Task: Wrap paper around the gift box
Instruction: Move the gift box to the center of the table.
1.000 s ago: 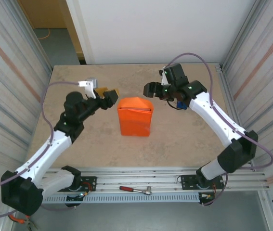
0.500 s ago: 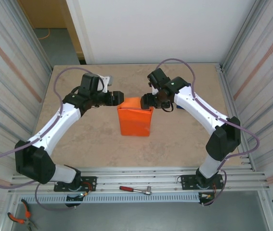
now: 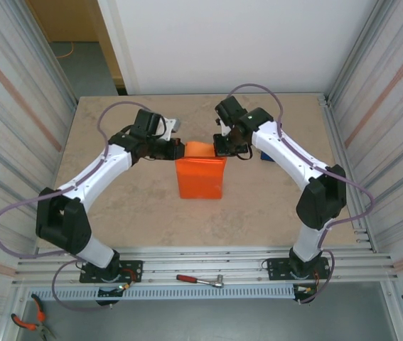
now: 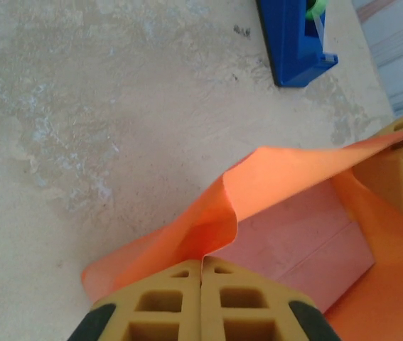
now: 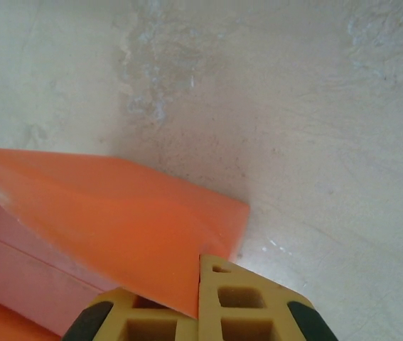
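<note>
The orange paper lies folded over the gift box at the table's middle, its far end open. In the left wrist view the pale pink gift box shows inside the raised orange paper. My left gripper is shut, pinching a fold of the paper at the far left corner. My right gripper is shut on the paper's edge at the far right corner. A pinkish strip of the gift box shows under that flap.
A blue tape dispenser stands on the table just behind the right arm. A red-handled tool lies on the front rail and pliers at the bottom left. Corrugated walls close in both sides.
Both arms swung inward to the far end of the wrapped box, and both grippers went from open to shut on the paper's far corners.
</note>
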Tool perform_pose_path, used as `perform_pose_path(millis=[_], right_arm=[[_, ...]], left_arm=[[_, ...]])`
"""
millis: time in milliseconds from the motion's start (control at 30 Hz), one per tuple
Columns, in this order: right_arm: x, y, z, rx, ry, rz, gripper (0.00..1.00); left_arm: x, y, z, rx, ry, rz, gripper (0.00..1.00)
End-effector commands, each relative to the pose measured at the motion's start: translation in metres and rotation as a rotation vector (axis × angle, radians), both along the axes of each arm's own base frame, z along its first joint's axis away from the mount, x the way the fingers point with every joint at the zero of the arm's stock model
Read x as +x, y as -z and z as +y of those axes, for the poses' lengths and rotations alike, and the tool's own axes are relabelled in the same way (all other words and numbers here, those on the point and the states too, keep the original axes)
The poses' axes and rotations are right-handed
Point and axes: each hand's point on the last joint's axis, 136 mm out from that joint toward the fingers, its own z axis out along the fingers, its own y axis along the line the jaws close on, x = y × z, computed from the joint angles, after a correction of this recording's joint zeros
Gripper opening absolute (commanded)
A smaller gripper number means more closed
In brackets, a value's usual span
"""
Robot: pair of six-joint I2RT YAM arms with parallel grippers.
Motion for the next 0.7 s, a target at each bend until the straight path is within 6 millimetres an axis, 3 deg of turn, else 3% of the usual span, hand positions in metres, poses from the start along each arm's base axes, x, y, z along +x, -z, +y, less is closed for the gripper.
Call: perform_pose_path(millis=[0,200,300,367,433,667], right_arm=[[0.008,-0.023,0.000,0.033,-0.011,-0.034,0.01],[0.009,-0.008,-0.006,0.054,0.015,-0.002,0.03],[0.012,0.000,-0.007,0.092,0.034,0.012,0.12],[0.015,0.002,-0.007,0.118,0.044,0.021,0.19],[0.017,0.000,-0.007,0.134,0.046,0.016,0.26],[0.024,-0.029,-0.006,0.201,0.056,-0.055,0.55]], left_arm=[[0.012,-0.039,-0.011,-0.053,0.032,-0.099,0.00],[0.019,-0.036,-0.014,-0.053,0.030,-0.112,0.00],[0.022,-0.028,-0.016,-0.058,0.025,-0.100,0.00],[0.025,-0.026,-0.014,-0.055,0.011,-0.109,0.10],[0.031,-0.029,-0.010,-0.043,-0.017,-0.142,0.26],[0.052,-0.075,0.026,-0.070,-0.141,-0.361,0.76]])
